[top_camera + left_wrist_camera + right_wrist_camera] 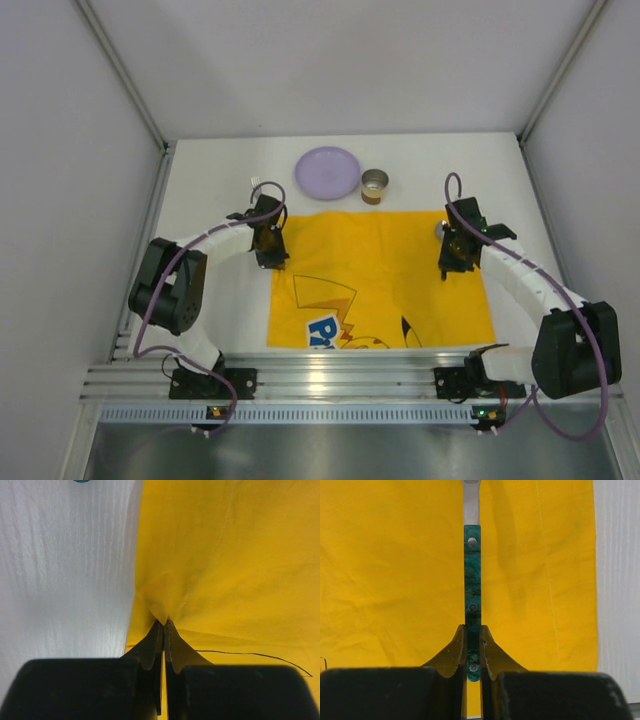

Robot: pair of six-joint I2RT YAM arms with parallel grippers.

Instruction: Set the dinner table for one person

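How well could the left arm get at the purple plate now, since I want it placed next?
Probably not at once: the left claw is shut on the edge of the yellow cloth and must let go first. Otherwise the way looks free; the purple plate lies on bare table just beyond it.

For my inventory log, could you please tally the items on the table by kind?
Plate: 1
Cup: 1
Cloth: 1
Green-handled utensil: 2
Total: 5
A small pale thing left of the plate is the end of a green-handled utensil, so it is not counted separately.
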